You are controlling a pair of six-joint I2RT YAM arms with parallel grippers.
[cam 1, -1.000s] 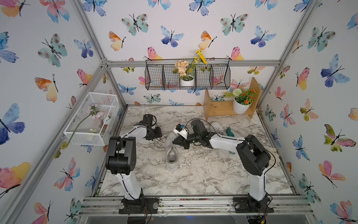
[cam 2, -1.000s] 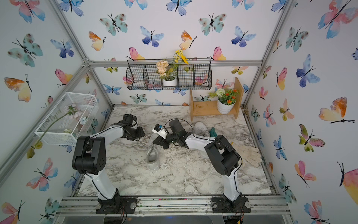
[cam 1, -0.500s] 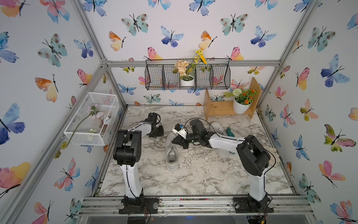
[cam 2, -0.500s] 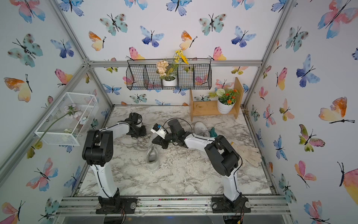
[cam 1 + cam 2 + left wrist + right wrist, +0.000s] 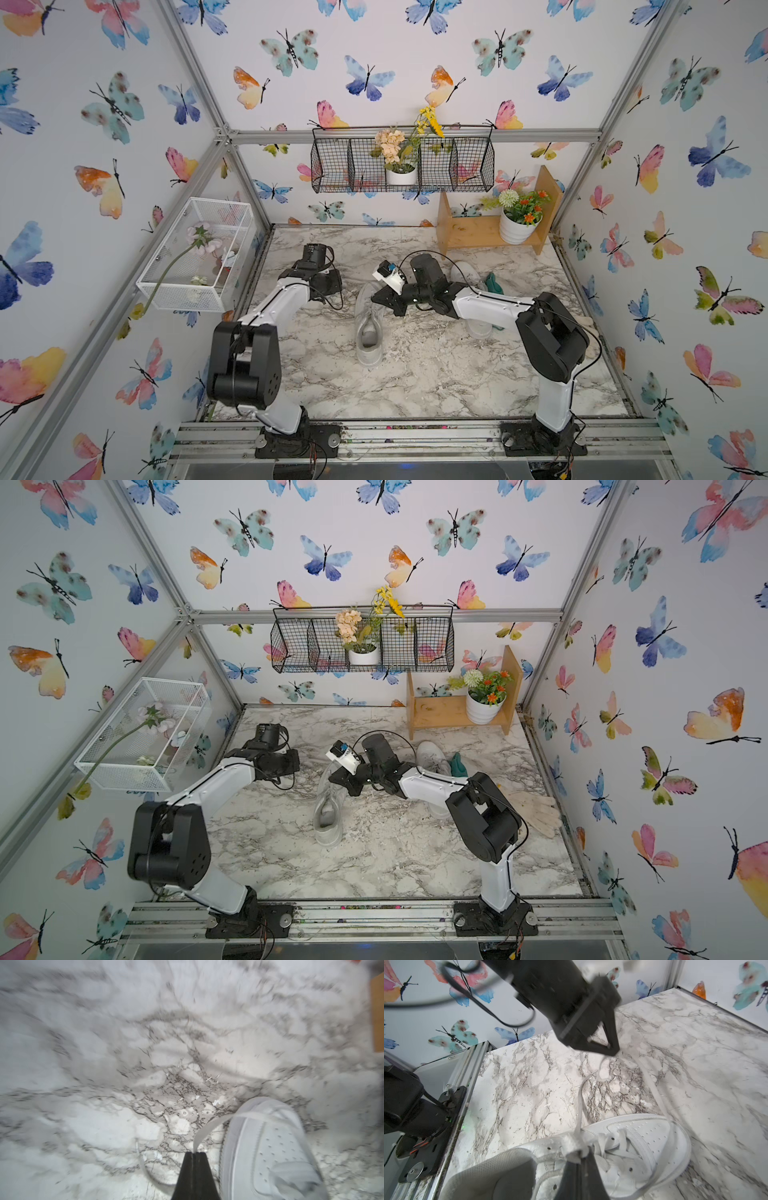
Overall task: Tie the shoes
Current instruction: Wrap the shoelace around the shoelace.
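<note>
Sneaker (image 5: 368, 328): white, perforated toe, loose laces (image 5: 580, 1105)

A white lace-up sneaker (image 5: 328, 812) lies in the middle of the grey-veined marble tabletop (image 5: 374, 866), toe toward the back edge. The black right gripper (image 5: 336, 778) hangs over its toe end. The black left gripper (image 5: 294, 764) is nearer the left edge. A second white sneaker (image 5: 432, 756) and a teal-green glove (image 5: 458, 764) lie toward the right edge, and a cream glove (image 5: 538, 812) lies by that edge.

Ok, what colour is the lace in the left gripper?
The lace is white, like the shoe it comes from; the left wrist view shows it best.
</note>
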